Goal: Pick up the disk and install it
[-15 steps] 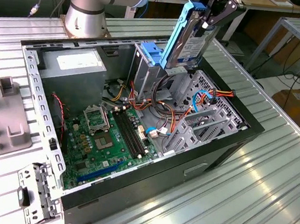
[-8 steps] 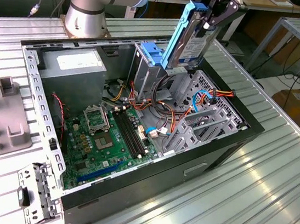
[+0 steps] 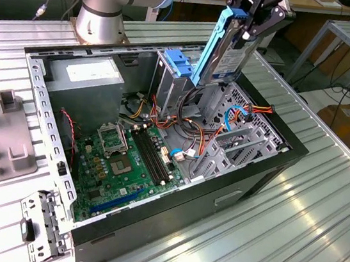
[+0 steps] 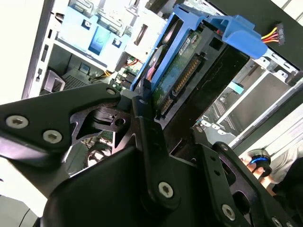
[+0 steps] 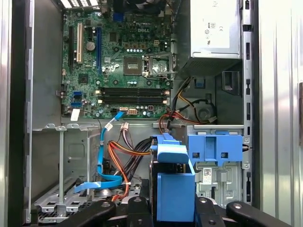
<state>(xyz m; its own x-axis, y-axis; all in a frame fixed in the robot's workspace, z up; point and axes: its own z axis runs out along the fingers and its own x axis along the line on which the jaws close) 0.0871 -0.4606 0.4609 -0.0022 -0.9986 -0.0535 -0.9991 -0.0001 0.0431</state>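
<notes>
Under the jaws, clenched on its upper end, the disk (image 3: 231,53) hangs steeply tilted just beside the drive cage (image 3: 167,91); best keep blue rails (image 3: 209,45) square, cables (image 5: 113,161) clear.

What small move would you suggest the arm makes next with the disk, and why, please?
Probably a slow, short descent. The pincer is shut on the disk, which hangs tilted above the open case, just to the exterior view's right of the blue-latched cage. Loose cables lie beneath, so I would go gently.
</notes>
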